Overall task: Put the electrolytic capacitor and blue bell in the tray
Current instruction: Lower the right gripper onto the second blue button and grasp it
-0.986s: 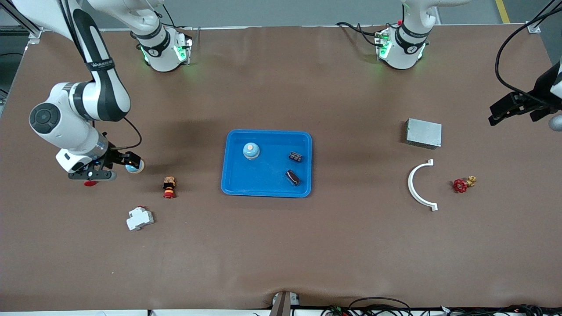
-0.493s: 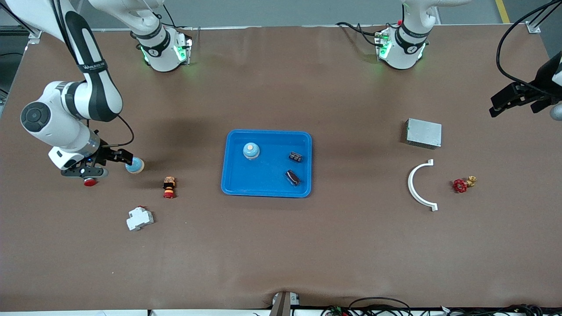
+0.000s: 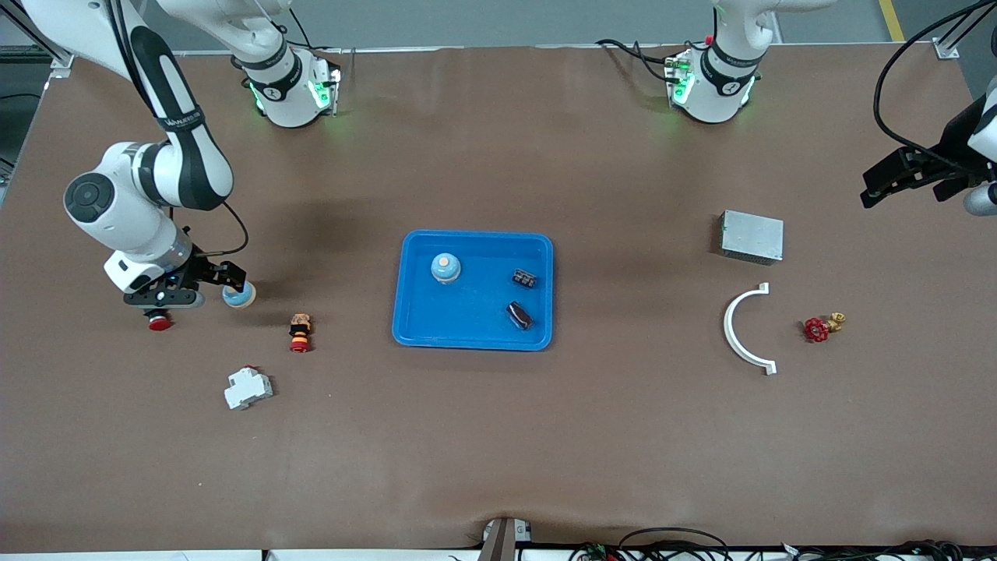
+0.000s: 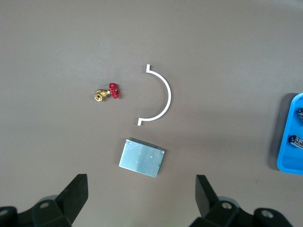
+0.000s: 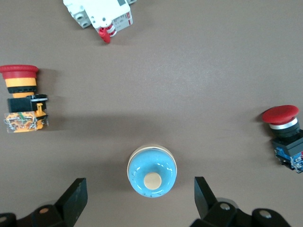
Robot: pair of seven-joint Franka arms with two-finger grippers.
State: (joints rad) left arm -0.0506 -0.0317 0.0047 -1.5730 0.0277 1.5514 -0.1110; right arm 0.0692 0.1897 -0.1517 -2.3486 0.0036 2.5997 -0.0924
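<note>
The blue tray [image 3: 413, 312] lies mid-table. In it stand a blue bell [image 3: 445, 268] and two small dark parts [image 3: 524, 277] [image 3: 519, 314]; which of them is the capacitor I cannot tell. A second blue bell [image 3: 238, 295] stands on the table toward the right arm's end. My right gripper [image 3: 227, 277] is open just above and beside it; in the right wrist view the bell [image 5: 152, 171] sits a little ahead of the open gripper [image 5: 140, 194]. My left gripper [image 3: 896, 178] is open and empty, high over the left arm's end of the table [image 4: 141, 198].
Near the second bell are a red mushroom button [image 3: 160, 322], an orange-and-red button [image 3: 300, 332] and a white breaker [image 3: 248, 387]. Toward the left arm's end lie a grey metal box [image 3: 751, 236], a white curved piece [image 3: 769, 366] and a red-handled brass valve [image 3: 822, 327].
My right gripper drew away from the bell on the table toward the table's end, then came back close to it. The bell has not moved. The left gripper shifted slightly.
</note>
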